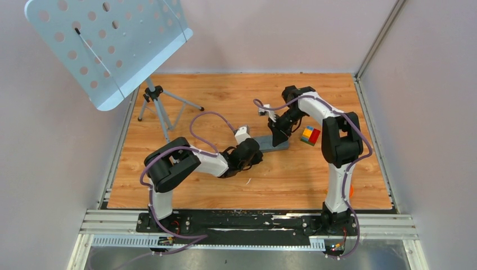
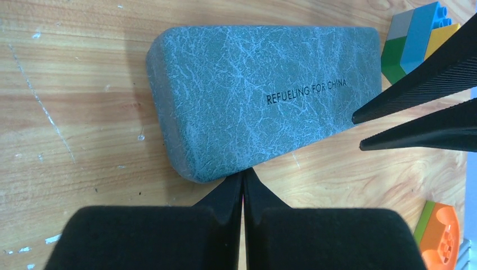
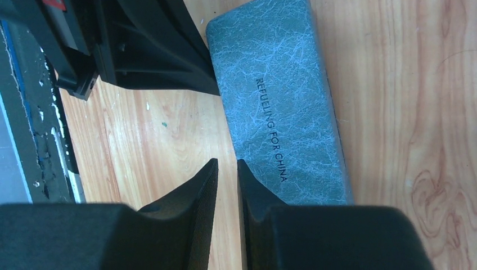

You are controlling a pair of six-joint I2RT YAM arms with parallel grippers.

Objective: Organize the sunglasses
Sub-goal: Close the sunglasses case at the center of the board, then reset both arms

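The grey oblong glasses case (image 1: 274, 145) lies closed on the wooden table, lid up, printed "REFUELING FOR CHINA"; it also shows in the left wrist view (image 2: 259, 95) and the right wrist view (image 3: 281, 107). The sunglasses are not in view. My left gripper (image 1: 260, 149) (image 2: 243, 174) is shut and empty, its tips touching the case's long side. My right gripper (image 1: 277, 138) (image 3: 226, 164) is open by a narrow gap with nothing between the fingers. It stands over the table at the same long side of the case, one finger over the case's edge.
A multicoloured block stack (image 1: 310, 135) (image 2: 419, 39) sits just right of the case. An orange and green toy (image 2: 441, 236) lies near the right arm's base. A perforated music stand (image 1: 112, 45) on a tripod (image 1: 160, 107) stands at the back left.
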